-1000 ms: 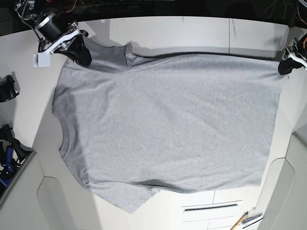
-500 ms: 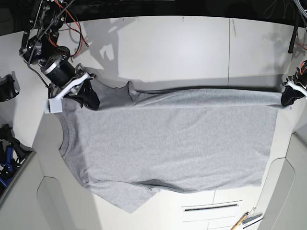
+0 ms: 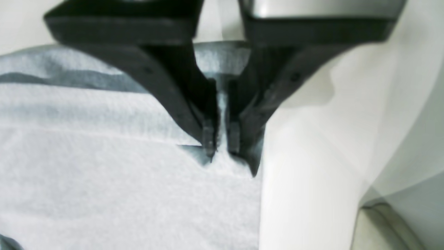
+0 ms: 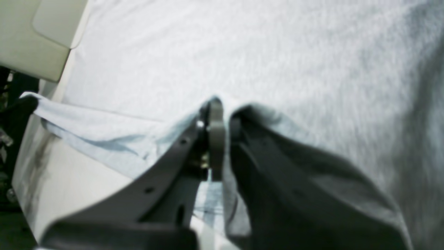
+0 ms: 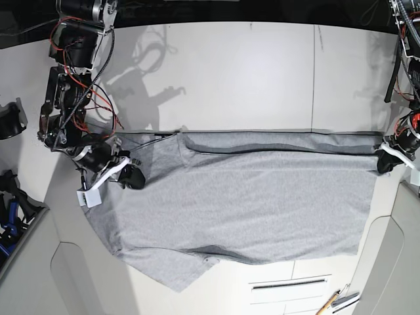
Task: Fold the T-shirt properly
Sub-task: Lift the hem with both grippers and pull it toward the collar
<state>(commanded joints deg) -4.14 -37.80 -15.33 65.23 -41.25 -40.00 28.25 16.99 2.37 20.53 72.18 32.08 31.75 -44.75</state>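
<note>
The black fingers of the left gripper are pressed together on a thin pinch of cloth at one corner of the large light heather-grey short-sleeved cotton T-shirt, and in the right wrist view the fingers of the right gripper are likewise clamped on a bunched fold of the same fabric. The T-shirt lies spread across the white table, its far edge lifted and doubled over towards the near side, so that a long fold line runs between the two grippers, while the near hem and one sleeve rest flat on the table. The cloth looks light, soft and limp: it sags between the grip points and creases wherever it is not pulled taut, so it should follow the grippers readily but will likely wrinkle if they drift closer together. It seems neither fragile nor slippery. The corners and seamed edges are probably the best holds, since the cloth is thicker there. In the base view the right gripper sits at the shoulder end and the left gripper at the hem end.
</note>
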